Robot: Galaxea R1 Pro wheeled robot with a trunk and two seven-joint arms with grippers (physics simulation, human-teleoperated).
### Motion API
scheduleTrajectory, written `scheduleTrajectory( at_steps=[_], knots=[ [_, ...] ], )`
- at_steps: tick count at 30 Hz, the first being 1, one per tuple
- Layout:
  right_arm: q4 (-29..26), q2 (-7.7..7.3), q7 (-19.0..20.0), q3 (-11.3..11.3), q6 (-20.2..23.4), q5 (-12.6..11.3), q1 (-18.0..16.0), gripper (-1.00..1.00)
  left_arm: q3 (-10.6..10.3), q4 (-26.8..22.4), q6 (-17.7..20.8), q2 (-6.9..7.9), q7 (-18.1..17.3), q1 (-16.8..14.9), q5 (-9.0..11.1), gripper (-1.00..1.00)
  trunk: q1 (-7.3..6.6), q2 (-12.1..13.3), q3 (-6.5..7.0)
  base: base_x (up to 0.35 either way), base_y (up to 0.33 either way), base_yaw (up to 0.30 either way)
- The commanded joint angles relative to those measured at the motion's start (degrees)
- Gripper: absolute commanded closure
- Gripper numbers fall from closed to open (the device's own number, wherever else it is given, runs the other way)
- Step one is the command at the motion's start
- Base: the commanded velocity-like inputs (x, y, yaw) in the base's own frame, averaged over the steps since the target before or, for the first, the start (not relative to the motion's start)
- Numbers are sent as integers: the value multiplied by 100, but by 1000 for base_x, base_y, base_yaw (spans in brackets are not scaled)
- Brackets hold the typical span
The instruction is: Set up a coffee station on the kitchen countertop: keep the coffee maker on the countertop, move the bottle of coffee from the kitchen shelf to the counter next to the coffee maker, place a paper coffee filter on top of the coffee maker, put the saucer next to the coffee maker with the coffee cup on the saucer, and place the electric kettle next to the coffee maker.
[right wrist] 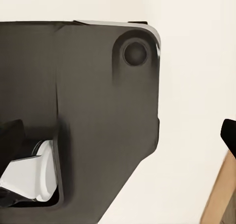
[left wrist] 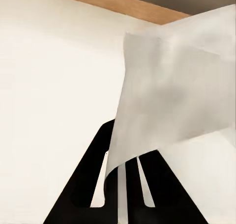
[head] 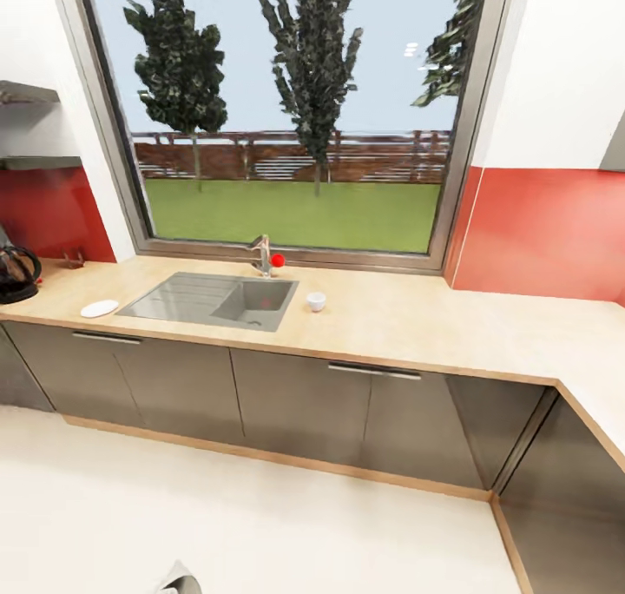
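Observation:
In the left wrist view my left gripper point(left wrist: 123, 184) is shut on the paper coffee filter point(left wrist: 172, 91), a white sheet that stands up from between the black fingers point(left wrist: 83, 189) over pale floor. The light wood countertop point(head: 417, 325) runs across the head view. On it, the small white coffee cup point(head: 315, 300) stands just right of the sink and the white saucer point(head: 100, 308) lies left of the sink. At the far left edge a dark glass vessel point(head: 17, 274) with black handle and base is cut off; I cannot tell whether it is the kettle or the coffee maker's carafe.
A grey sink point(head: 213, 300) with a red-knobbed faucet point(head: 265, 257) sits under the window. Two shelves point(head: 30, 162) hang at upper left. Grey cabinet fronts point(head: 304, 403) line the pale floor, and the counter turns a corner at right. The right wrist view faces a dark robot panel point(right wrist: 93, 111).

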Motion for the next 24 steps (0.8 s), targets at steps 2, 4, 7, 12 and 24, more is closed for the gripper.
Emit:
scheduleTrajectory(
  at_steps=[2, 4, 7, 12, 24],
  knots=[
    [-6, -6, -5, -1, -19, 2, -1, -100, 218, 63, -31, 4, -30, -3, 35, 100, 3, -11, -12, 0, 0, 277],
    [-7, -16, -7, -4, -20, -2, -1, -100, 364, 148, -38, 5, -47, -1, 32, 100, 3, -11, -12, 0, 0, 277],
    [-2, -20, -12, -2, -16, 2, -1, -100, 438, 280, -41, -9, -55, -1, 31, 100, 3, -11, -16, 0, 0, 278],
    [-2, -22, -17, 7, -20, 4, -1, -100, 465, 361, -45, -25, -59, 0, 11, 100, 3, -11, -28, 0, 0, 278],
    [0, -5, -17, 20, -12, 13, -1, -100, 456, 372, -43, -53, -59, 0, 10, 100, 3, -11, -40, 4, 0, 280]
  ],
)
